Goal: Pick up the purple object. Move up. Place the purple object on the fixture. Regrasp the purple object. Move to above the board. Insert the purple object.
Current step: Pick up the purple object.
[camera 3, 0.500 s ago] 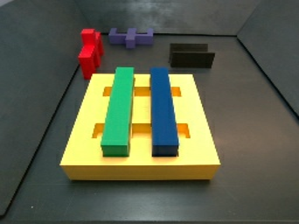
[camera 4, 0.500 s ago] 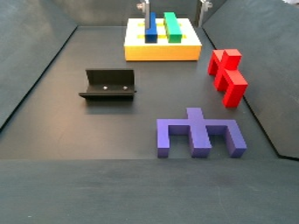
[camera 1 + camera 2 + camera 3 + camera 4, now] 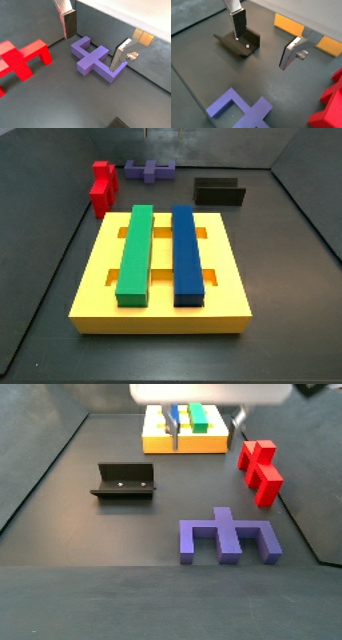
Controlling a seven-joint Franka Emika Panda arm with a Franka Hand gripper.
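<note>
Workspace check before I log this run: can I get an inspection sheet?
Surface: dark floor, walled.
Job's things: purple object lying flat, untouched; fixture bare; board carrying green bar and blue bar.
Clutter: red piece beside the purple object.
Grippers: gripper open, above the purple object, holding nothing.
Cables: nothing seen.
Surroundings: white rig body overhead.

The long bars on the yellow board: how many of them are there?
2. The green bar and the blue bar lie side by side along the board. No other shows. The open gripper hangs above, holding nothing.
</note>
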